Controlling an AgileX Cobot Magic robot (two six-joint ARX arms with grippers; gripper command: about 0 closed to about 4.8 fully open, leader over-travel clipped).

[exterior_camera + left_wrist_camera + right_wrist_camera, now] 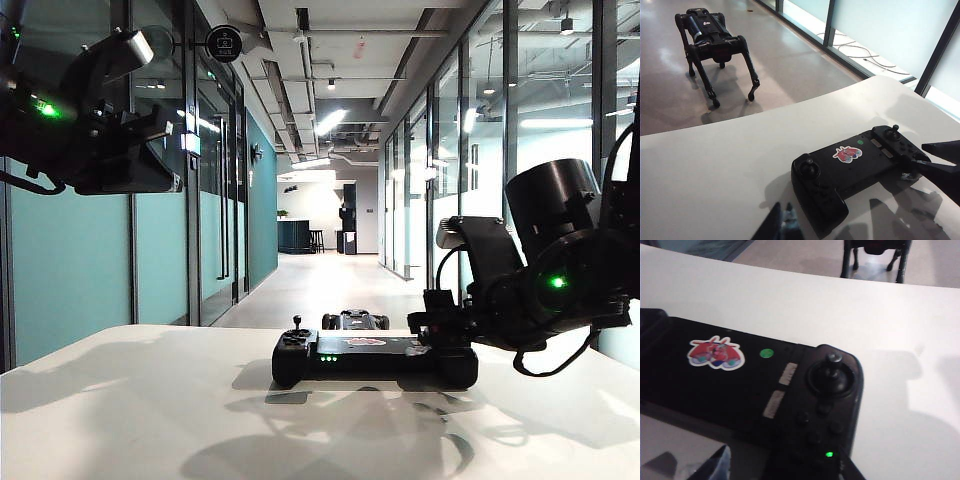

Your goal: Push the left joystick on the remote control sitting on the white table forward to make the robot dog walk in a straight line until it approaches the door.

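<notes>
The left gripper [781, 225] hangs high at the left, well above the white table [120, 400] and well apart from the remote [375, 357]. Only its dark fingertips show at the edge of the left wrist view, and its jaws are pressed together.

The remote lies flat near the table's middle. Its left joystick [296, 325] stands upright at the left end with nothing touching it. Just beyond the table edge the robot dog [355, 320] stands on the polished corridor floor, on all four legs and facing away down the hall.

At the right, the right gripper [918, 155] sits low at the remote's right end, jaws partly open and pinching nothing. Its camera looks at a slant down on the right stick [834, 360], not the left one.

That is the main hazard. A push from here would likely land on the wrong stick, and the dog could turn or sidestep toward the glass walls rather than walk straight. Reaching across to the left joystick risks a finger dragging over the buttons or shoving the remote, which lies loose on the smooth tabletop. An off-centre push would also send the dog off its line.
</notes>
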